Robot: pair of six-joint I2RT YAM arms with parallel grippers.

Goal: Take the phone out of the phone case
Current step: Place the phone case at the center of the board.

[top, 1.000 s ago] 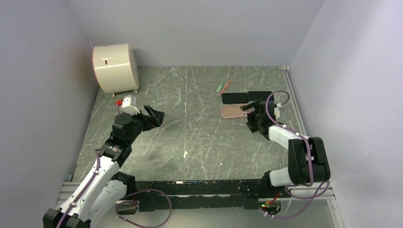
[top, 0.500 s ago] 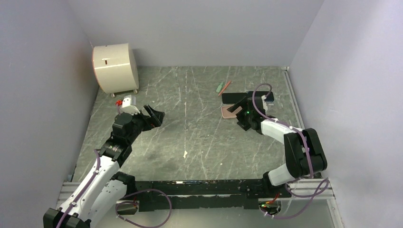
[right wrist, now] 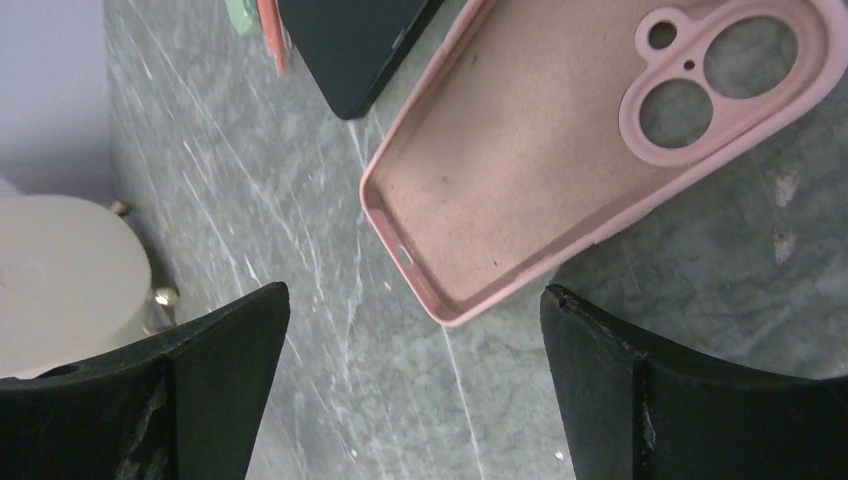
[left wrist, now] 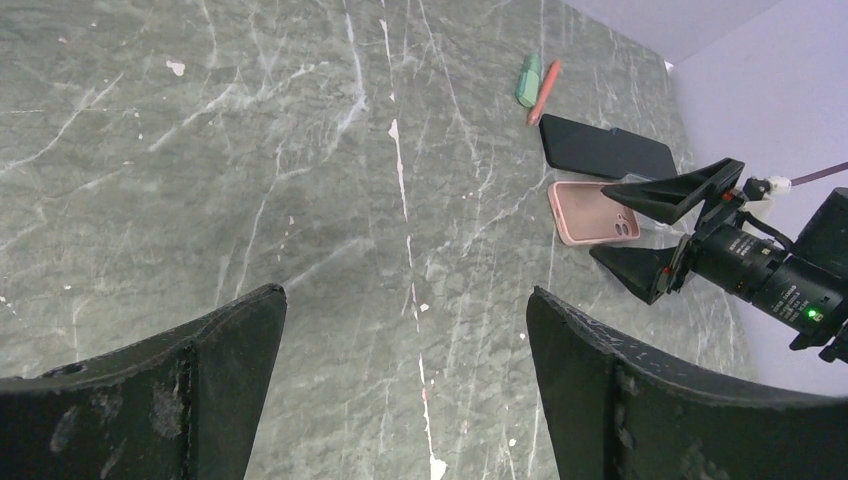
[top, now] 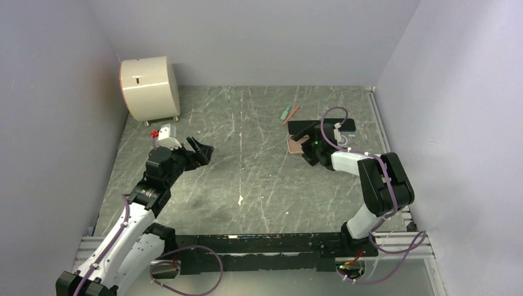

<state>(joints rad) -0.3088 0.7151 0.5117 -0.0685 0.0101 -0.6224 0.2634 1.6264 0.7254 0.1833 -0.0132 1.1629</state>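
One pink case ahead of right jaws

Left gripper, right gripper: jaws wide apart

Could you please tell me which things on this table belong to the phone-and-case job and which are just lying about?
Belongs to the job:
- pink phone case, empty
- black phone, beside it

Just lying about:
- green marker
- orange pen
- beige drum
- small white piece

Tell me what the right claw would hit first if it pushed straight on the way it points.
Probably the empty pink case on the table just ahead of the open right claw; the black phone lies beyond it.
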